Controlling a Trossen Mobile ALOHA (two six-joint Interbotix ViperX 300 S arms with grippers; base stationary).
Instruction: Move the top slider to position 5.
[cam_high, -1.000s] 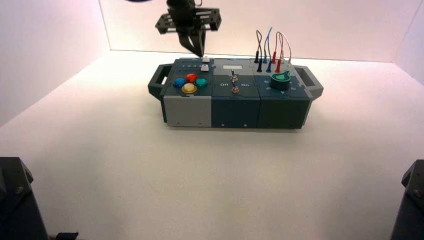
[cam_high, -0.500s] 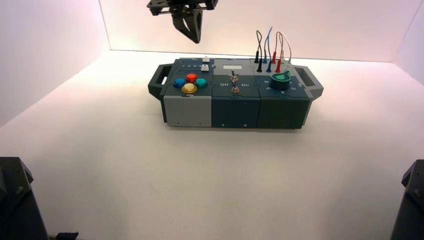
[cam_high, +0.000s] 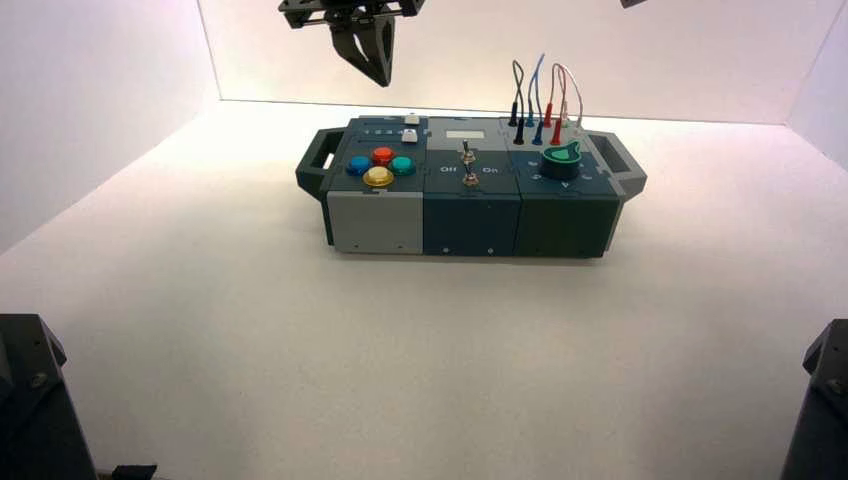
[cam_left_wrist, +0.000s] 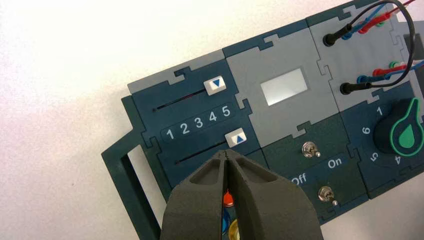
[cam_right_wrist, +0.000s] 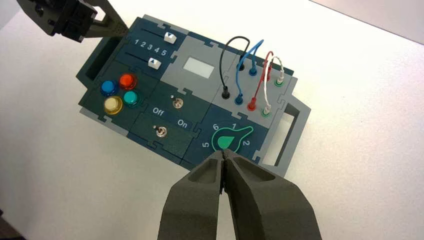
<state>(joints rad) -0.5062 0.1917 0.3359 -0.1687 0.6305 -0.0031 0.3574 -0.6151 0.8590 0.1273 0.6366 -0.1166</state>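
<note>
The top slider (cam_left_wrist: 215, 85) is a small flat white knob with a blue triangle. It sits at the end of its slot, by the numeral 5 (cam_left_wrist: 226, 111) that ends the printed row 1 to 5. It also shows in the high view (cam_high: 411, 119) and the right wrist view (cam_right_wrist: 170, 38). My left gripper (cam_high: 378, 75) is shut and empty, raised well above the box's left rear; in its wrist view the left gripper (cam_left_wrist: 227, 155) hangs over the coloured buttons. My right gripper (cam_right_wrist: 223, 155) is shut and empty, held high over the green knob (cam_right_wrist: 229, 141).
The box (cam_high: 375, 222) stands mid-table with a handle at each end. A second white slider (cam_left_wrist: 237, 138) lies below the digit row. Round buttons (cam_high: 379, 177), toggle switches (cam_high: 467, 156), a grey display (cam_left_wrist: 283, 86) and plugged wires (cam_high: 540, 95) fill the rest.
My left gripper has lifted up and a little to the left, away from the top slider. The slider knob has stayed put.
</note>
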